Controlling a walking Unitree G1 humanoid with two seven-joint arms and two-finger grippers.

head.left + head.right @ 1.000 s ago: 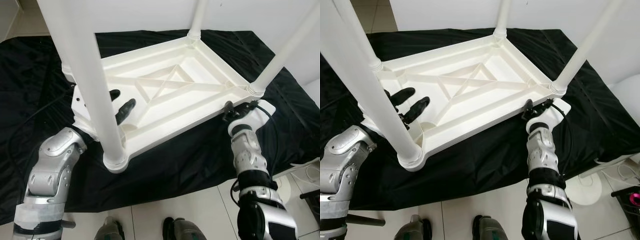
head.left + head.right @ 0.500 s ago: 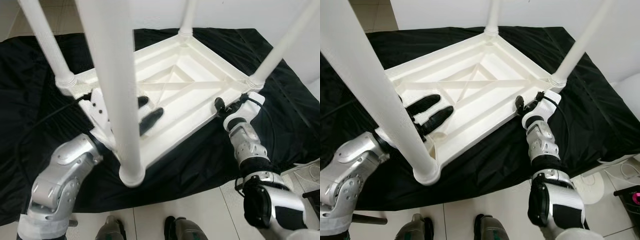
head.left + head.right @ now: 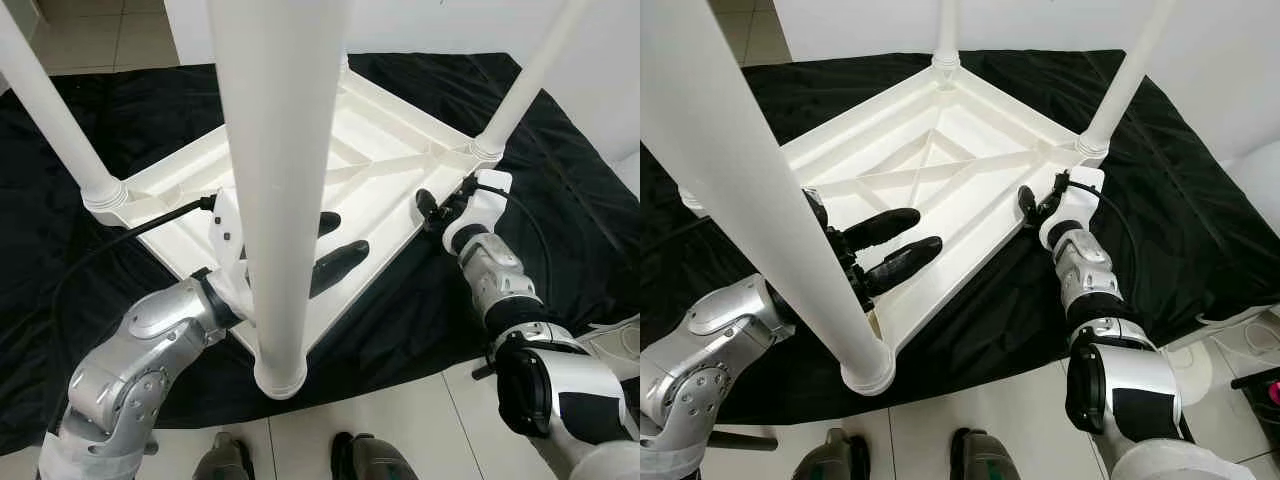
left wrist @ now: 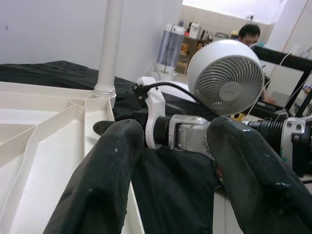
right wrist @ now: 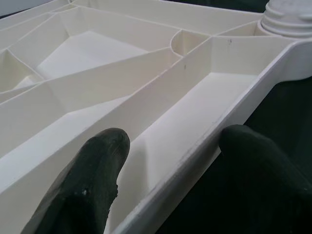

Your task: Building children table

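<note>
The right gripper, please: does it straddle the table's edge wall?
Yes, one finger of the right gripper sits inside the white table frame, the other outside.

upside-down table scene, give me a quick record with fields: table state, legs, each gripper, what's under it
table: white plastic table lying upside down, ribbed underside up
legs: four white legs standing up from the corners
left gripper: left gripper open, fingers above the ribbed underside
right gripper: right gripper open, fingers astride the rim near a corner leg
underneath: black cloth on a work table
</note>
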